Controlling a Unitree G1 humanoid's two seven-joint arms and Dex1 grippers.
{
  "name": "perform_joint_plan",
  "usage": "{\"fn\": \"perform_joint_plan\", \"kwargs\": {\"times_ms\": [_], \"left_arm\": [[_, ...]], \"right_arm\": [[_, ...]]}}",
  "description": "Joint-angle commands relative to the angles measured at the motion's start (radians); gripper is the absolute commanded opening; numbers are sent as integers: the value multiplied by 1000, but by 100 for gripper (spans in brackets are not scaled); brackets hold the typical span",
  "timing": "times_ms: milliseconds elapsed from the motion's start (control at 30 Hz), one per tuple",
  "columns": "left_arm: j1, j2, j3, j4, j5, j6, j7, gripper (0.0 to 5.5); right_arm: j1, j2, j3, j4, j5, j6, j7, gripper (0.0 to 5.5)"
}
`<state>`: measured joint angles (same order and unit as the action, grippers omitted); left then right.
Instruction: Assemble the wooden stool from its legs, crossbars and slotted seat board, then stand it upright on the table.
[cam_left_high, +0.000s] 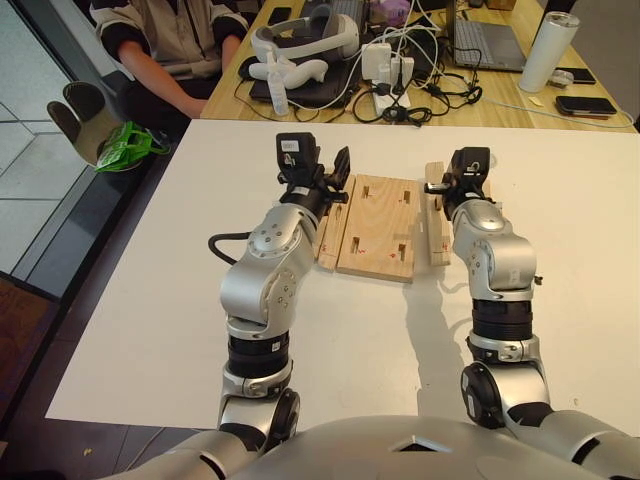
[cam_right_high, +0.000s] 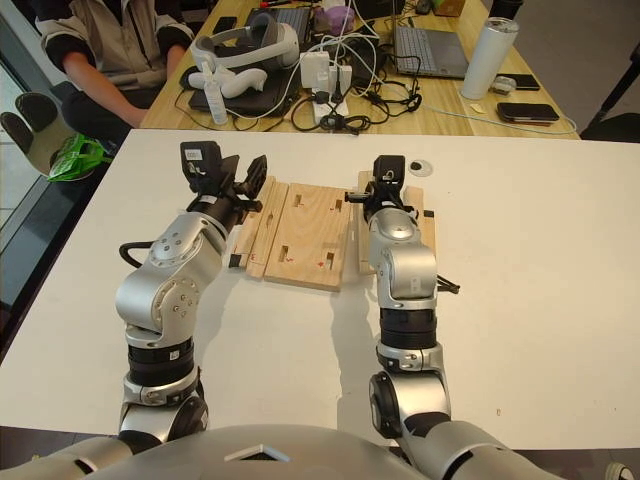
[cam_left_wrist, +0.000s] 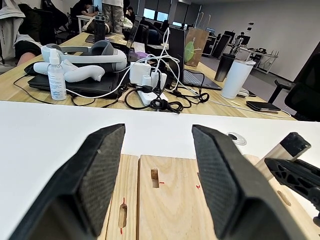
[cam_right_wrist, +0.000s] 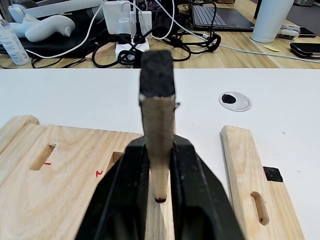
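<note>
Now, the right gripper (cam_right_wrist: 159, 192) is clamped tight on a wooden leg (cam_right_wrist: 157, 120), whose black-capped end sticks out past the fingertips. Just to this gripper's left the slotted seat board (cam_left_high: 378, 228) lies flat on the white surface (cam_left_high: 150, 300). Just to its right lies a slotted crossbar (cam_right_wrist: 248, 167) with a black pad, also flat. Over to the left gripper (cam_left_high: 328, 180) — partly open, nothing between its fingers (cam_left_wrist: 95, 165), hovering higher than the right one. Beneath it a narrow wooden strip (cam_left_high: 331, 232) lies against the board's left edge. Farther out from both grippers there's a round grommet (cam_right_wrist: 235, 100) in the surface, then a wooden desk (cam_left_high: 500, 100) — headset (cam_left_high: 305, 40), spray bottle (cam_left_wrist: 56, 75), tangled cables (cam_left_wrist: 160, 95), laptop (cam_left_high: 485, 40), white tumbler (cam_left_high: 548, 50).
</note>
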<state>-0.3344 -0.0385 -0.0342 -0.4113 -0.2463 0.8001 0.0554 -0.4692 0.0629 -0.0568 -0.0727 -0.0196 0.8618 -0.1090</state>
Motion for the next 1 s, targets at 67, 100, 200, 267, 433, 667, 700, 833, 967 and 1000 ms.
{"fn": "perform_joint_plan", "kwargs": {"times_ms": [67, 100, 200, 267, 433, 667, 700, 833, 967, 1000], "left_arm": [[-8, 6, 1, -2, 11, 16, 0, 247], [-10, 7, 2, -1, 11, 17, 0, 247], [-11, 7, 2, 0, 11, 18, -1, 247], [-11, 7, 2, 1, 10, 20, -1, 247], [-14, 6, 3, 7, 11, 20, -1, 247], [-19, 11, 2, 11, 13, 20, -2, 247], [-19, 10, 2, 11, 13, 19, -2, 247], [-15, 20, -7, 16, 25, 12, -4, 247], [-7, 15, -7, 16, 29, 13, -3, 247], [-7, 14, -7, 16, 29, 13, -3, 247]], "right_arm": [[15, 6, -2, 7, 6, 10, -5, 40], [15, 10, -11, 8, 10, 18, -9, 40], [13, 23, -33, 10, 22, 37, -20, 40], [13, 24, -36, 12, 24, 39, -21, 40], [6, 26, -41, 18, 27, 29, -25, 40], [-32, 24, -43, 40, 32, 3, -31, 40], [-35, 24, -43, 40, 33, 0, -31, 40], [-42, 24, -44, 47, 35, -10, -32, 40], [-41, 25, -41, 51, 38, -16, -35, 101], [-40, 24, -41, 51, 38, -17, -35, 123]]}}
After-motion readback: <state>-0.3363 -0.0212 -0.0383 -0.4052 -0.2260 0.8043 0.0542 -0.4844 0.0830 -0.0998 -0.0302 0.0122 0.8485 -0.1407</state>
